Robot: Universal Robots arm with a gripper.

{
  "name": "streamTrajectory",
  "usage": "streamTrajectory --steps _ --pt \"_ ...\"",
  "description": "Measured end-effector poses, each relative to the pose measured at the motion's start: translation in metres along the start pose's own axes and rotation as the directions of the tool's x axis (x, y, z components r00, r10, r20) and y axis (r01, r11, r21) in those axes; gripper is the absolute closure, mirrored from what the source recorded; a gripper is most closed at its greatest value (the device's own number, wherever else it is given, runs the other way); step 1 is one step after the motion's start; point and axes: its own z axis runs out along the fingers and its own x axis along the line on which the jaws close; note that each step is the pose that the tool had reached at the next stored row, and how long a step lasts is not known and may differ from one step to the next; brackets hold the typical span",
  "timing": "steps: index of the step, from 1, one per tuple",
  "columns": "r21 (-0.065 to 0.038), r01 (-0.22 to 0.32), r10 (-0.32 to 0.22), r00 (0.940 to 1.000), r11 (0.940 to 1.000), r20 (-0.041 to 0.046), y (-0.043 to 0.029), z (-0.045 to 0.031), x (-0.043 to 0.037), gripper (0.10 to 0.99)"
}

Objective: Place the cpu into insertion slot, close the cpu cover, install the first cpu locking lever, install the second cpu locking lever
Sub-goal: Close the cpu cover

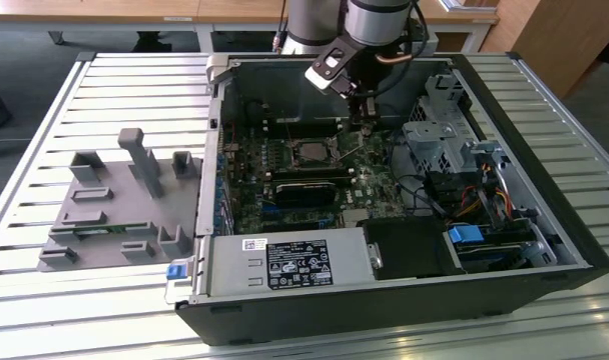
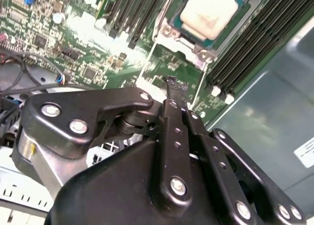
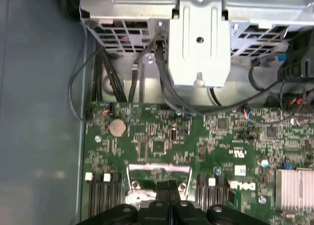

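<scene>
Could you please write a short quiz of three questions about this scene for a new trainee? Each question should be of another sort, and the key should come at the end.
1. True or false: the cpu is held in the gripper.
2. Choose one. In the exterior view, the grey fixture plate lies: A) inside the case; B) on the table, at the exterior view's left of the case; C) on top of the arm.
3. Fill in: in the first wrist view, the gripper's fingers are ___ (open or shut).

Key: 1 false; 2 B; 3 shut.
</scene>
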Motion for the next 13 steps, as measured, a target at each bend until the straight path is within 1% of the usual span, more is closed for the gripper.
streamTrajectory --steps 4,10,13 --pt "0.001 0.0 0.0 1.0 1.0 0.0011 0.0039 0.0017 0.0003 0.98" --pt "0.003 0.0 0.0 1.0 1.0 0.0014 0.0089 0.0045 0.0028 0.98" --pt "0.003 0.0 0.0 1.0 1.0 0.0015 0.0133 0.0062 0.005 0.98"
